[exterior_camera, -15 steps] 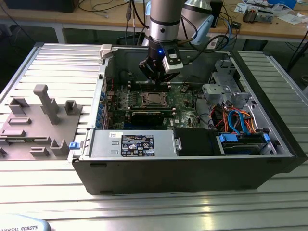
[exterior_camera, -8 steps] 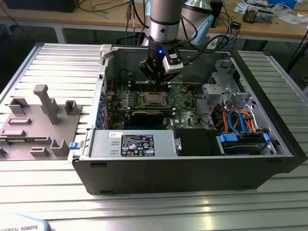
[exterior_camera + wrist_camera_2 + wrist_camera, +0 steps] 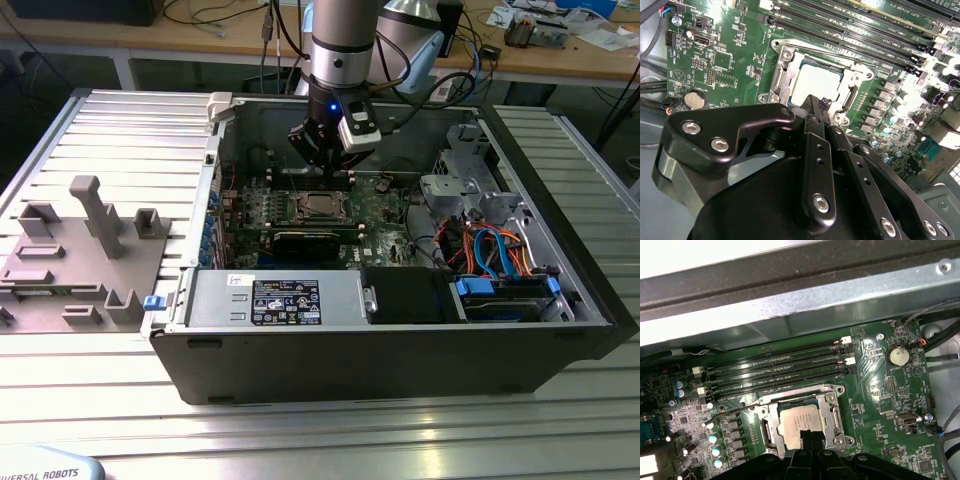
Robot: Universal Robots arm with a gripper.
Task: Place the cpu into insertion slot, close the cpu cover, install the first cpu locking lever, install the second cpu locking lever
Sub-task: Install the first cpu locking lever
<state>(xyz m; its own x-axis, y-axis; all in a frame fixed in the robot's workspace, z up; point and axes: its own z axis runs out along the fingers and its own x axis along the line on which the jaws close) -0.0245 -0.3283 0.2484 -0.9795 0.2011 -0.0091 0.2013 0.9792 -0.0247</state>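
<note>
The cpu sits flat in the insertion slot, with the cpu cover down around it. The gripper is right over the cover's near edge, fingers pressed together and empty, so I'd guess it's a pusher, not a grabber.

The insertion slot lies open from above. Memory slots and the case wall hem one side.

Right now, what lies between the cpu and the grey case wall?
The long black memory slots lie between the cpu and the case wall, in the first wrist view.
</note>
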